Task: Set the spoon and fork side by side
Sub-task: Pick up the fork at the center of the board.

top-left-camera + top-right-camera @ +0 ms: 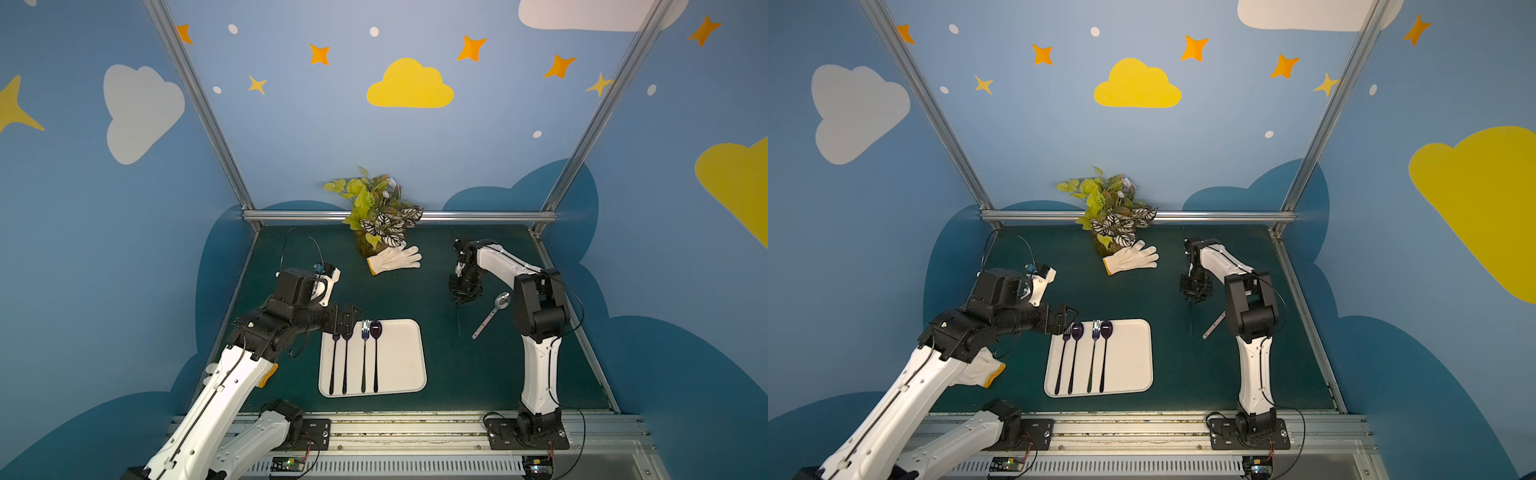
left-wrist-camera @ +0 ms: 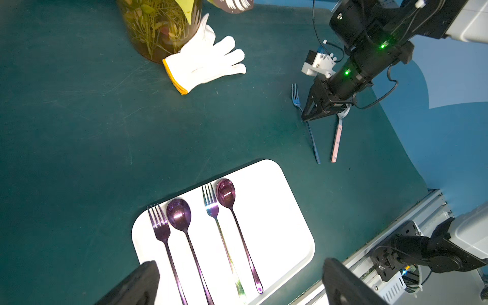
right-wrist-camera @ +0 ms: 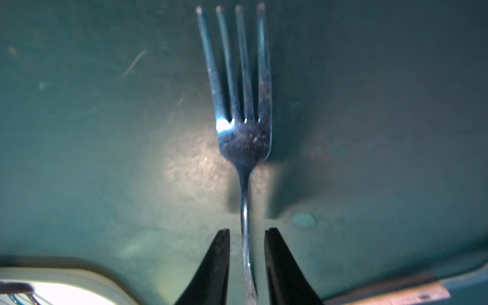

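the fork (image 3: 244,137) lies on a scratched green mat (image 1: 415,291) within cloud-painted walls (image 1: 316,137).

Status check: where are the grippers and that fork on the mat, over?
Left gripper open near the tray. Right gripper open, jaws astride the fork handle, gaps both sides. Spoon on mat beside it, splayed. Nothing blocking.

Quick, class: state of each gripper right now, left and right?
Left gripper: open, holding nothing.
Right gripper: open, jaws either side of the fork handle, not touching it.
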Tool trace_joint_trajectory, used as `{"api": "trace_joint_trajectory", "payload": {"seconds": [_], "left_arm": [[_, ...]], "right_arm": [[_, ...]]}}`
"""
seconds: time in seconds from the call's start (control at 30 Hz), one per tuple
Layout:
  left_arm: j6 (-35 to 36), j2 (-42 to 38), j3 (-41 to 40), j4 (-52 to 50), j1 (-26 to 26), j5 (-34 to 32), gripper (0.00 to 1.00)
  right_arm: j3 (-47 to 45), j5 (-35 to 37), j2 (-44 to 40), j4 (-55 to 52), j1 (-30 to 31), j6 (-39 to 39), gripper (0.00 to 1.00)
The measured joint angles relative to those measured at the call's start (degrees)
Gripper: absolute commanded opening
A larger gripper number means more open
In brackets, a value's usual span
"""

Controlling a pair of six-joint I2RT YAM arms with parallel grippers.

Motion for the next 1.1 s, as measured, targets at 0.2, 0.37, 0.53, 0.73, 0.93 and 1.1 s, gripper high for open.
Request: {"api": "trace_joint_trajectory", "payload": {"seconds": [0.2, 0.37, 0.53, 0.73, 0.93, 1.1], "left_arm": [[-0.42, 0.00, 0.00, 0.50, 0.00, -0.04, 1.00], [-0.66, -0.02, 0.00, 0.61, 0.00, -0.09, 1.00], [-0.66, -0.55, 0.00, 0.61, 0.00, -0.15, 1.00], [-0.63, -1.88, 0.00, 0.63, 0.00, -0.37, 1.00], [-0.15, -4.66, -0.26, 0.63, 0.00, -1.46, 1.00], [0.26, -7.85, -0.28, 0.61, 0.00, -2.40, 1.00]], "right_arm": [[0.37, -0.20, 0.90, 0.33, -0.24, -0.48, 0.11], [0.28, -0.09, 0.92, 0.39, -0.31, -0.76, 0.00], [-0.13, 1.03, 0.33, 0.52, -0.11, -0.83, 0.00], [-0.92, 3.56, -6.03, -1.16, 1.92, 0.33, 0.00], [-4.63, 4.31, -21.92, -2.29, 12.37, 7.15, 0.00], [-9.66, 3.04, -26.51, -1.22, 24.74, 17.22, 0.00]]}}
